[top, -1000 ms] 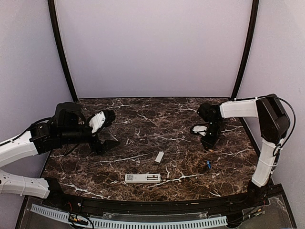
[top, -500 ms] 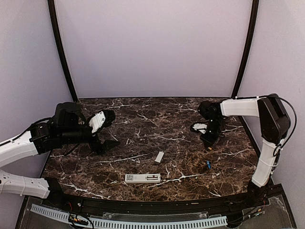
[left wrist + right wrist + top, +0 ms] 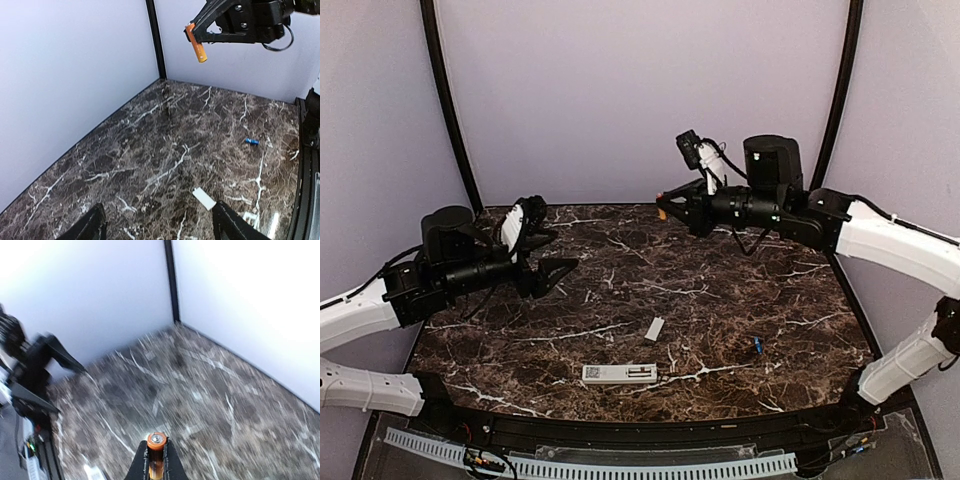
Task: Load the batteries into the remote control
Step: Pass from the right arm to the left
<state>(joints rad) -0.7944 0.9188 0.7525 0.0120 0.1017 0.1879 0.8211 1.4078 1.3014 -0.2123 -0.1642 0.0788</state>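
Note:
The white remote control [image 3: 619, 374] lies flat near the table's front edge, left of centre. The blue battery [image 3: 757, 345] [image 3: 252, 141] lies on the marble to its right. My right gripper [image 3: 670, 205] [image 3: 156, 456] is high above the back middle of the table, shut on the orange battery [image 3: 663, 211] [image 3: 196, 42] [image 3: 157, 442], whose metal end sticks out past the fingertips. My left gripper [image 3: 548, 245] [image 3: 160, 225] hovers over the left side, open, with nothing between its fingers.
A small flat white cover piece [image 3: 654, 328] [image 3: 204, 198] lies on the marble table [image 3: 720, 300] just behind the remote. Pale walls and two black corner posts [image 3: 450, 110] enclose the back and sides. The right wrist view is motion-blurred.
My right gripper shut on the orange battery at the table's right side, then rose and swung to the back middle with it. The left gripper lifted slightly and turned toward the centre.

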